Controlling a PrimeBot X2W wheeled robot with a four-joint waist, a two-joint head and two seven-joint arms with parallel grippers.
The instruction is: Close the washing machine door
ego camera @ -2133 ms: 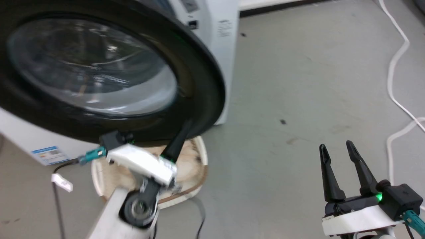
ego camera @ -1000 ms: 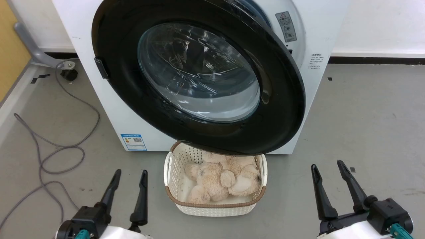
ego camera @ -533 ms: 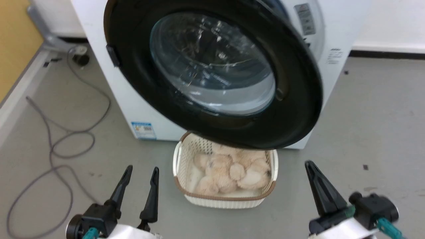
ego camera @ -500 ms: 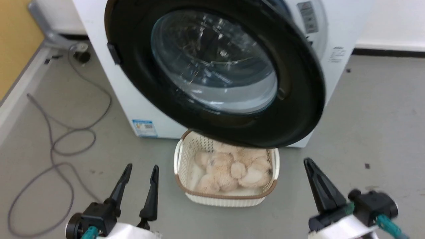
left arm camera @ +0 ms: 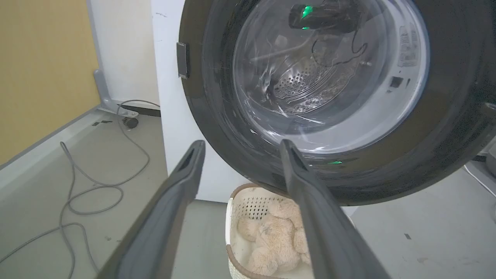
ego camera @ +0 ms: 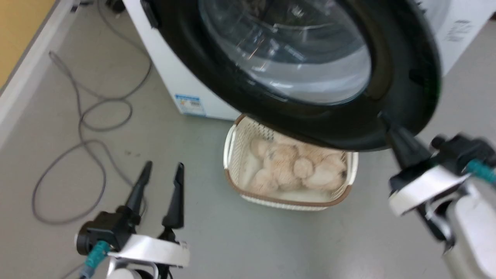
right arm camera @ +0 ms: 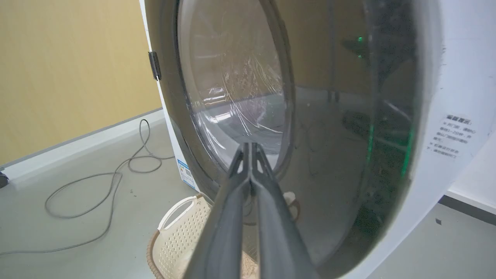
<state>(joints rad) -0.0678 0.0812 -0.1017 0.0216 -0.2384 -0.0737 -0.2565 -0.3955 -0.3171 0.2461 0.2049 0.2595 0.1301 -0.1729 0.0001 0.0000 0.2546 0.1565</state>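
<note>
Now right gripper (right arm camera: 248, 148), pinched shut as a pusher, sits at the washing machine door (ego camera: 403, 73); left gripper (ego camera: 162, 167) hangs open.

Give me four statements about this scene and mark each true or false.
1. The washing machine door is latched shut. False: it stands swung open, hanging over the basket.
2. The left gripper has its fingers spread and holds nothing. True.
3. The right gripper has its fingers spread wide. False: they are pressed together, raised close to the door's black rim.
4. The basket holds a beige plush toy. True.
</note>
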